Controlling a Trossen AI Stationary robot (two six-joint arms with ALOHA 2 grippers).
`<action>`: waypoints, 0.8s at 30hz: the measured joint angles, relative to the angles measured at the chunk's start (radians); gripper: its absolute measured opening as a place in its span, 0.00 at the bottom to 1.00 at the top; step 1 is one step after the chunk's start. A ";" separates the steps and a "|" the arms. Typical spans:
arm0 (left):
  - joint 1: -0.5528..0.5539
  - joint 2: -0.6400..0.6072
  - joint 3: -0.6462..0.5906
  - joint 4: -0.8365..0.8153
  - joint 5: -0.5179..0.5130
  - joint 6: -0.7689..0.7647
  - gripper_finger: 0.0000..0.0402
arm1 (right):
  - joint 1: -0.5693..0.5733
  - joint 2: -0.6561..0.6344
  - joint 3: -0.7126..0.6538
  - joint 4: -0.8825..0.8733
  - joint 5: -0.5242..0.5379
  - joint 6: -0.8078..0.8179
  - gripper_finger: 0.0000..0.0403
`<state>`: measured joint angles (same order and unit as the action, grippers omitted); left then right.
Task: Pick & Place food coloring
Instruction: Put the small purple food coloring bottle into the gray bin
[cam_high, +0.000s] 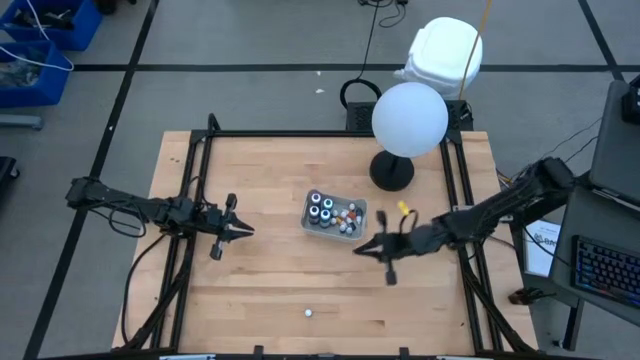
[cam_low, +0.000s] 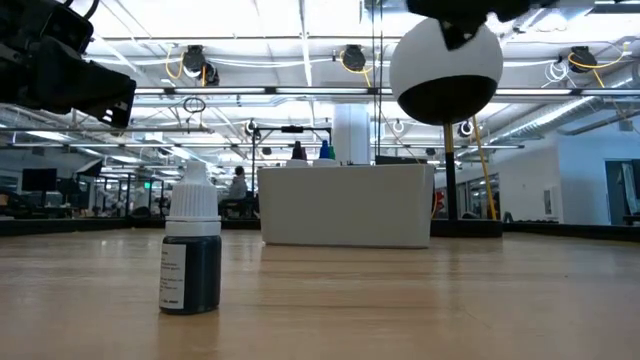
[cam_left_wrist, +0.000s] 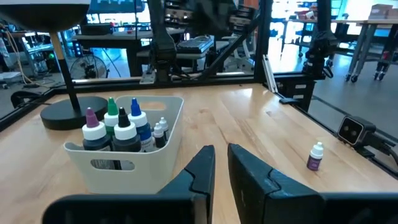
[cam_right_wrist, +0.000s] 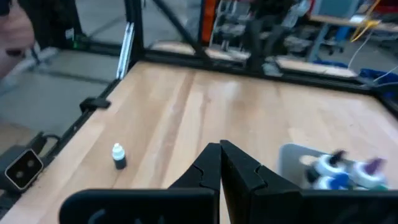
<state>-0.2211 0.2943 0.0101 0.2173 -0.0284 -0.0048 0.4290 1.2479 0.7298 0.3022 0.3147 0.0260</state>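
From where I stand, the wooden table (cam_high: 250, 290) carries a small pale bin (cam_high: 333, 215) near its middle, and most of the food coloring bottles (cam_high: 322, 209) stand upright inside it, packed close, their coloured caps poking above the rim; in the left wrist view purple, green and blue tips show on the bigger bottles, with a few tinier ones tucked beside them. One lone bottle (cam_high: 309, 312) stands upright on the bare wood toward six o'clock from the bin, well apart from it and near the table's front edge; up close it is dark-bodied with a white cap (cam_low: 191, 245). The left gripper (cam_high: 243, 231) hovers at about nine o'clock from the bin, pointing at it, empty, its jaws a narrow slit apart. The right gripper (cam_high: 362, 248) sits at roughly four o'clock from the bin, just beside its corner, jaws pressed together and holding nothing. A lamp with a round white globe (cam_high: 409, 118) on a black base (cam_high: 392, 172) stands at about one o'clock from the bin, near the table's far edge. Beyond the table, a white bucket-like object (cam_high: 445, 48) rests on the floor, and blue crates (cam_high: 45, 40) sit off at the far left.
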 joint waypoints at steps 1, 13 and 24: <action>0.000 0.000 0.000 0.000 0.000 0.000 0.13 | 0.009 0.041 0.036 -0.015 0.000 -0.001 0.00; 0.000 0.000 0.000 0.016 0.000 0.000 0.13 | 0.106 0.420 0.398 -0.097 -0.004 0.039 0.00; 0.000 0.000 0.000 0.020 0.000 -0.004 0.13 | 0.148 0.673 0.623 -0.098 -0.058 0.068 0.00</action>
<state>-0.2211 0.2943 0.0101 0.2371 -0.0280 -0.0090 0.5768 1.9210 1.3524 0.2040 0.2571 0.0938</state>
